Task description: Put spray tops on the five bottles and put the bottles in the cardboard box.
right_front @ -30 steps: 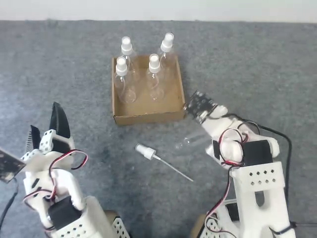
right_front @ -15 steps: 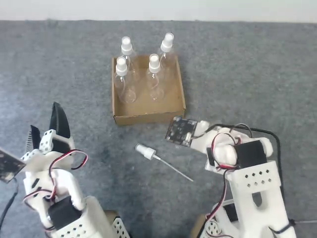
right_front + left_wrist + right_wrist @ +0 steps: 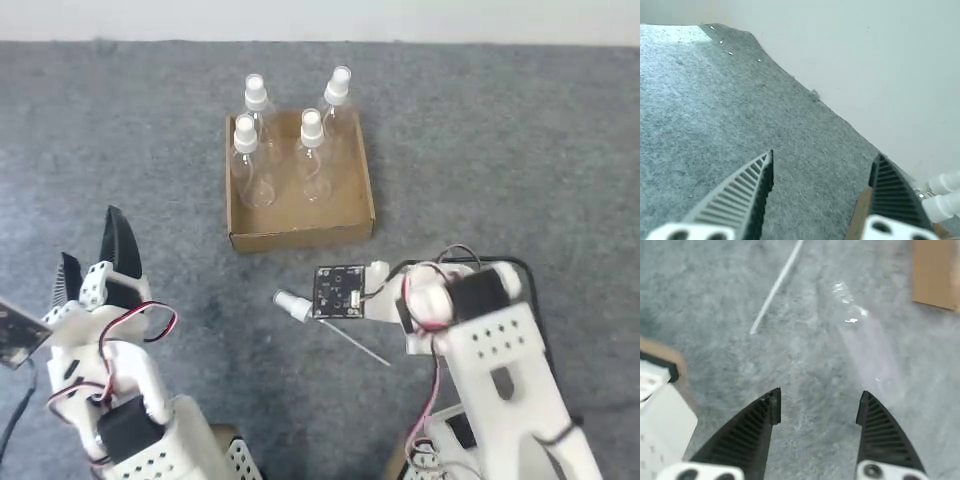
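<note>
Left arm (image 3: pixel 110 390) and right arm (image 3: pixel 495 345): white printed plastic shells, black motor blocks, rows of small round holes in the upper plates. Red, black and white cables (image 3: pixel 150 322) loop over the joints. Fingers (image 3: pixel 742 194) black, ridged, tapering to points; dark circuit board (image 3: pixel 338 290) on right wrist.

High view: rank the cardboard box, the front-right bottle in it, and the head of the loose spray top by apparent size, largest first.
1. cardboard box: largest by far.
2. front-right bottle: clearly smaller than the box that holds it.
3. spray top head: smallest, not counting its thin tube.
</note>
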